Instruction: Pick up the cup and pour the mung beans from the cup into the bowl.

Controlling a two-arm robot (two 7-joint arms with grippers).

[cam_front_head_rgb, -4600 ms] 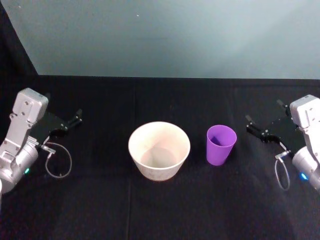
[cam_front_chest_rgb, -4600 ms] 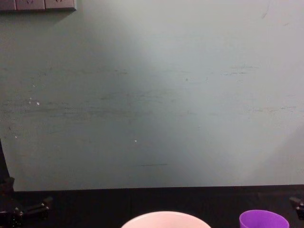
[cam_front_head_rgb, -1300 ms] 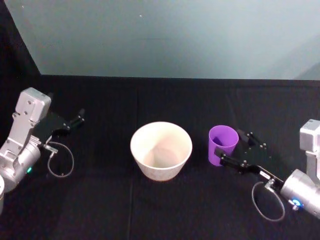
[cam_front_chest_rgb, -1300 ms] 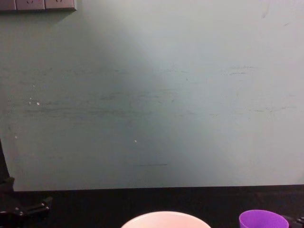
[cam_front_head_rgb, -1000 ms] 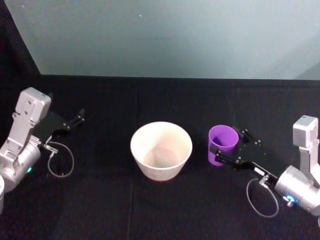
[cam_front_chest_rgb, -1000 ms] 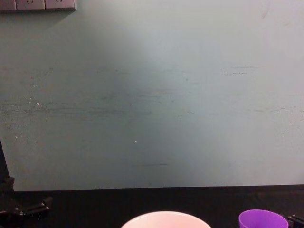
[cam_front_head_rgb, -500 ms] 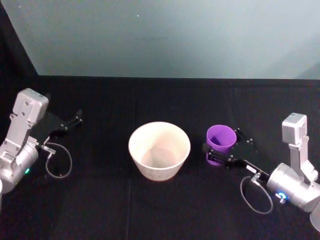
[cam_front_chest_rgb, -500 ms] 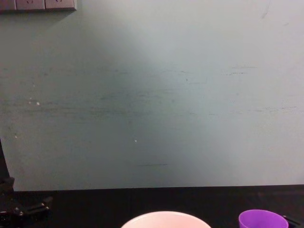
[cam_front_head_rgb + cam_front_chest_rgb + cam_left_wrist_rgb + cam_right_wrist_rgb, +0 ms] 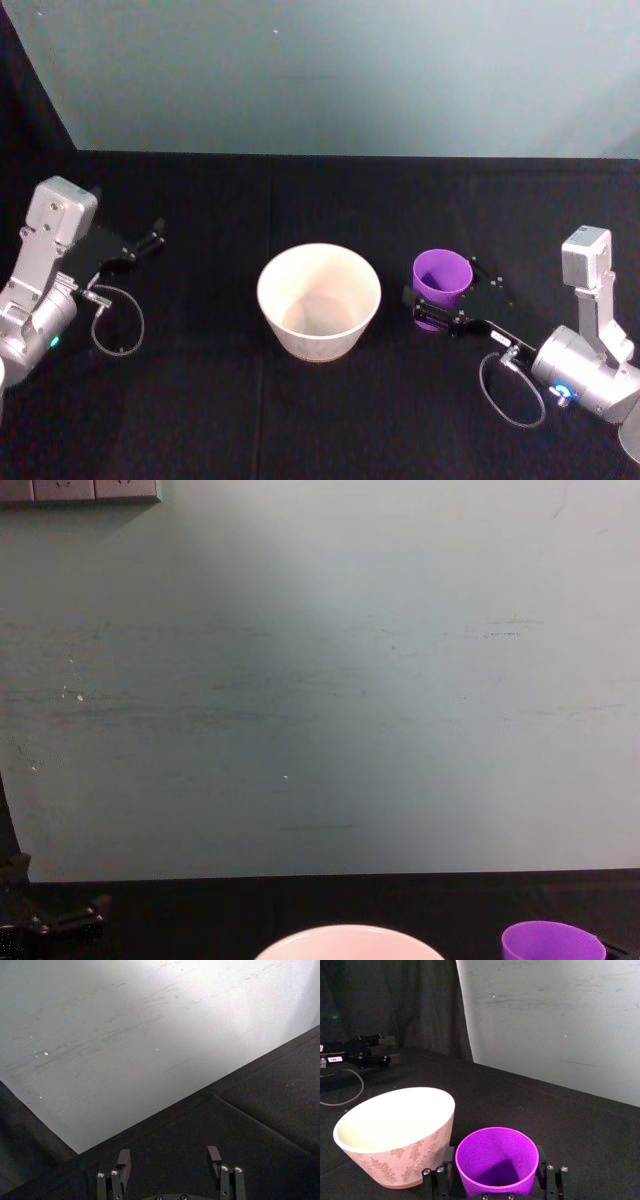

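On black cloth (image 9: 320,420) | right hand (image 9: 494,1170) around cup (image 9: 442,277) | left hand (image 9: 169,1157) parked | teal wall (image 9: 330,70)

The cup (image 9: 496,1160) is purple, the bowl (image 9: 395,1152) cream with brown leaf sprigs.

My left arm (image 9: 40,275) and right arm (image 9: 590,365) wear silver-grey housings, boxy at the top and rounded lower down, each with what looks like a small blue-green light (image 9: 52,342). A thin grey cable (image 9: 118,322) loops from each wrist. My left gripper (image 9: 155,234) and right gripper (image 9: 441,282) are matte black. The left's slim fingers (image 9: 123,1160) carry bright round screws (image 9: 224,1168).
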